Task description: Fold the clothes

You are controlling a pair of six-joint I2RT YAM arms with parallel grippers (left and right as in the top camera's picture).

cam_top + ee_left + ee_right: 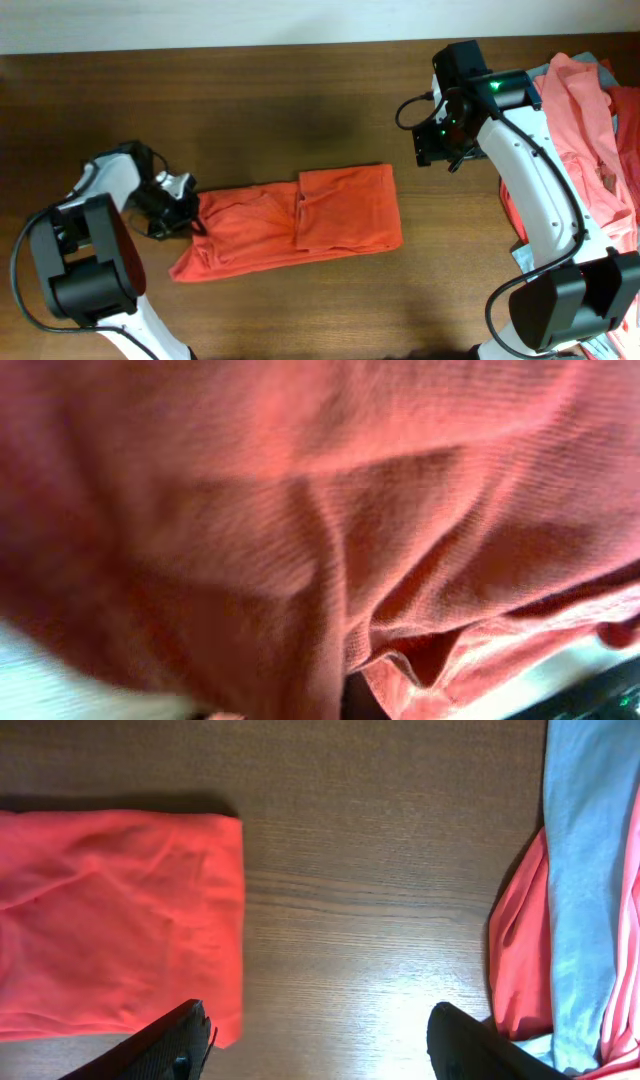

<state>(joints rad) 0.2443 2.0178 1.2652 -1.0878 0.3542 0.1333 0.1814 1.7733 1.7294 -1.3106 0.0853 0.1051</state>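
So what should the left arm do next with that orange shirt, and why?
The left gripper is shut on the shirt's left end, cloth filling its camera, and the shirt lies as a long strip. So probably: lift that end and carry it rightward over the shirt, halving the strip. The right gripper hangs open.

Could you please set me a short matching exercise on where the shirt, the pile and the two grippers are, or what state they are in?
Things:
1. orange-red T-shirt
2. left gripper
3. right gripper
4. pile of clothes

Places or states:
A. open, above bare table
B. heaped at the table's right edge
C. shut on one end of the shirt
D. lying folded into a strip, mid-table

Pairs: 1-D; 2-C; 3-A; 4-B
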